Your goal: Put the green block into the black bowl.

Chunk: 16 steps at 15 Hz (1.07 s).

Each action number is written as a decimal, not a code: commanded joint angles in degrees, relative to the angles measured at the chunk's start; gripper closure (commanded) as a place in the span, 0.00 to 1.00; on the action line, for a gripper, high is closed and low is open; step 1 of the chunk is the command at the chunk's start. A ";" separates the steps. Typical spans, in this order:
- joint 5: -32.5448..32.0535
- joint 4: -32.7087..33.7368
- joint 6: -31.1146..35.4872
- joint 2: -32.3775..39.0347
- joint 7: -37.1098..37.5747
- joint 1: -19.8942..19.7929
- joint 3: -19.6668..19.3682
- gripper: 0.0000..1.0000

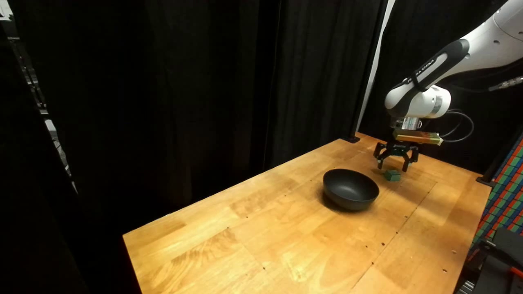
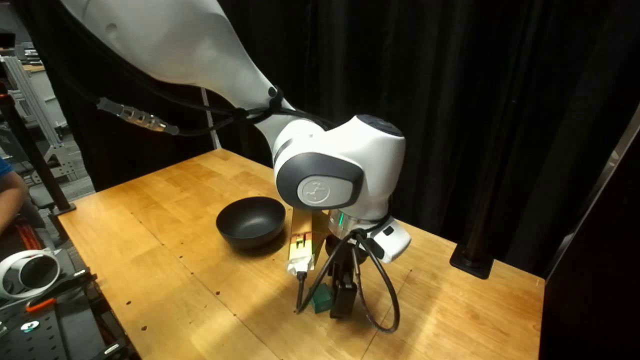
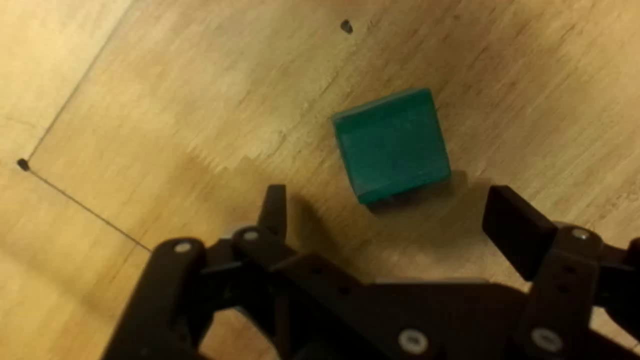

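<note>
- A wooden table (image 1: 302, 253) with small dark holes (image 3: 346, 26)
- Black curtains (image 1: 204, 102) hang in both exterior views
- In an exterior view, a white ring (image 2: 11, 274) sits near an orange object (image 2: 42, 305)
- A surface (image 1: 506, 196) patterned red, green and blue beside the table

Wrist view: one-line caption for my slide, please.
Open gripper near the green block, which rests ungrasped on the wooden tabletop.

In an exterior view, the white arm (image 1: 486, 45) reaches over the wooden tabletop (image 1: 265, 228), its tool (image 1: 392, 167) pointing down, jaws spread, close to the green block (image 1: 392, 176); the black bowl (image 1: 351, 190) rests open side up near the block but apart from it, with dark curtains (image 1: 204, 90) hanging behind
</note>
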 commanded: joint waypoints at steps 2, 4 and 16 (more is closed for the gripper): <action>4.15 4.80 -10.64 1.40 -8.91 -3.56 2.68 0.00; 4.31 4.92 -11.79 1.55 -10.83 -3.43 2.71 0.25; 11.06 -6.60 -8.50 -10.99 -16.92 -3.74 5.10 0.78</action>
